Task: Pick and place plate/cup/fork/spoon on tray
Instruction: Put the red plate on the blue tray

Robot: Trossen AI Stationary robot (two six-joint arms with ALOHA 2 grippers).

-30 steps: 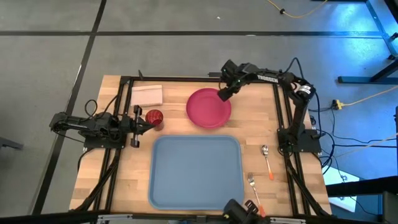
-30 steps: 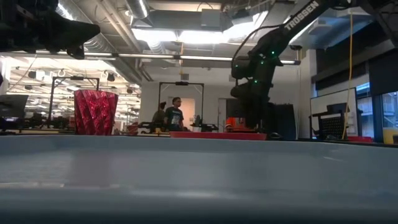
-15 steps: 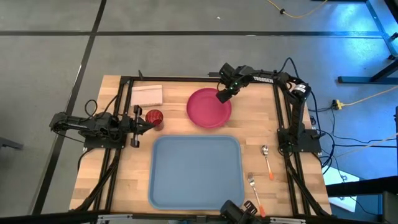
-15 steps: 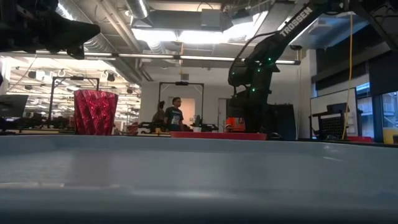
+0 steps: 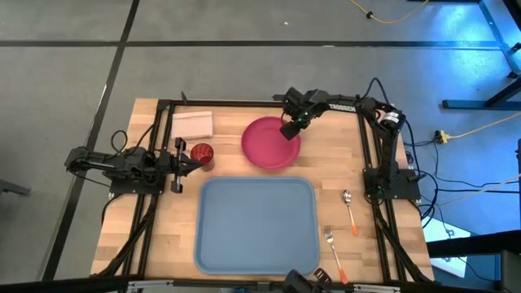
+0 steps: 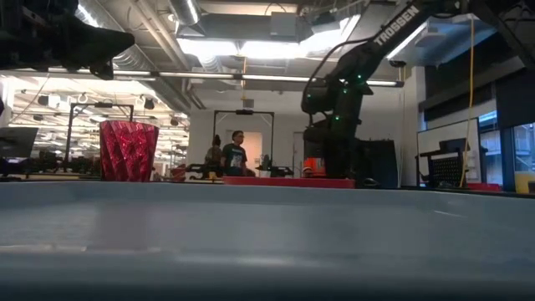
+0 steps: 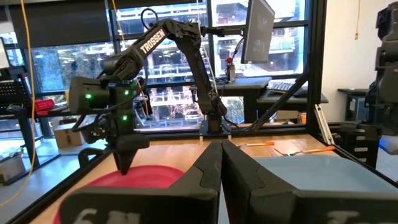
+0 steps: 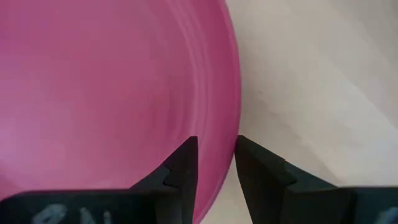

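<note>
The plate (image 5: 271, 142) is straddled at its far right rim by the right tool (image 5: 291, 129), one finger inside the rim and one outside, a narrow gap between them; whether the rim is already pinched cannot be told. It lies on the worktop (image 5: 350, 163) just beyond the tray (image 5: 255, 224), which is seen bare. The cup (image 5: 201, 153) stands left of the plate, just before the left tool (image 7: 219, 163), whose fingers are pressed together on nothing. The spoon (image 5: 348, 208) and fork (image 5: 332, 247) lie right of the tray. Nothing is judged placed yet; all four items remain to be moved. The rim between the fingers is shown only by the right wrist view (image 8: 211, 93); the layout is given only by the high view, while the low view shows the plate (image 6: 288, 181) lying flat and the cup (image 6: 128, 150) upright.
</note>
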